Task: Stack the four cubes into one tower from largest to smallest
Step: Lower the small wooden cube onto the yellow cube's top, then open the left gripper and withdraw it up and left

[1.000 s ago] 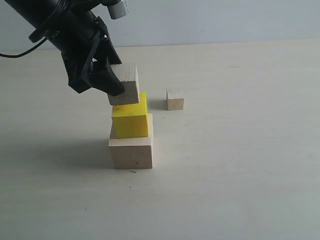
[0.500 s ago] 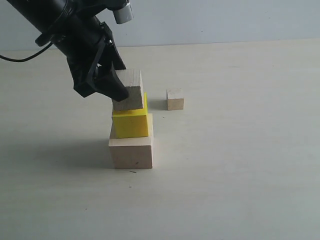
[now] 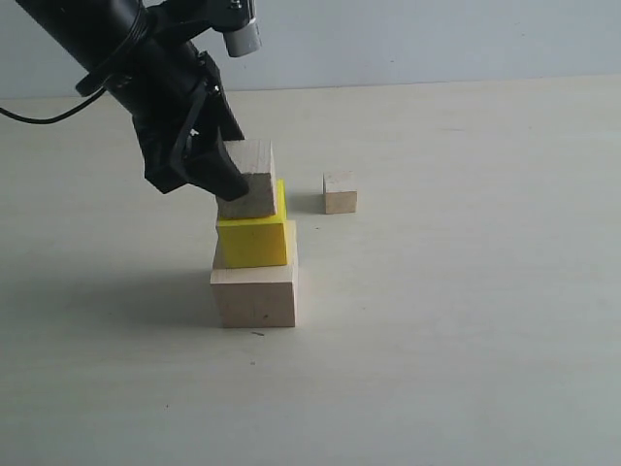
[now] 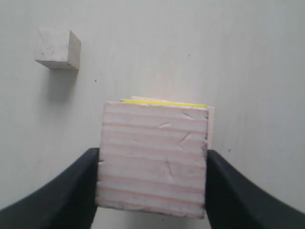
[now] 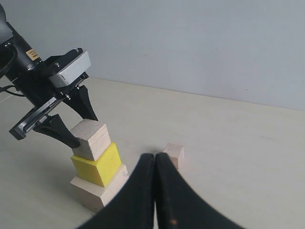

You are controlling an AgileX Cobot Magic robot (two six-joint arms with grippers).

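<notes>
The large pale wood cube (image 3: 254,288) stands on the table with the bright yellow cube (image 3: 253,236) on top of it. My left gripper (image 3: 231,181) is shut on the smaller bare wood cube (image 3: 248,180), which is slightly tilted and rests on or just above the yellow cube. In the left wrist view this wood cube (image 4: 153,157) sits between both black fingers, with a thin yellow edge (image 4: 162,101) showing beyond it. The smallest bare wood cube (image 3: 340,192) lies alone on the table behind and to the right. My right gripper (image 5: 155,160) is shut and empty, away from the stack.
The pale table (image 3: 466,291) stretches to the right and front of the stack. A black cable (image 3: 39,115) trails from the left arm at the left edge. A grey wall (image 3: 437,39) runs along the back.
My left gripper has carried the smaller wood cube down and slightly right, from tilted above the yellow cube to lying on or just over its top. The other cubes have not moved.
</notes>
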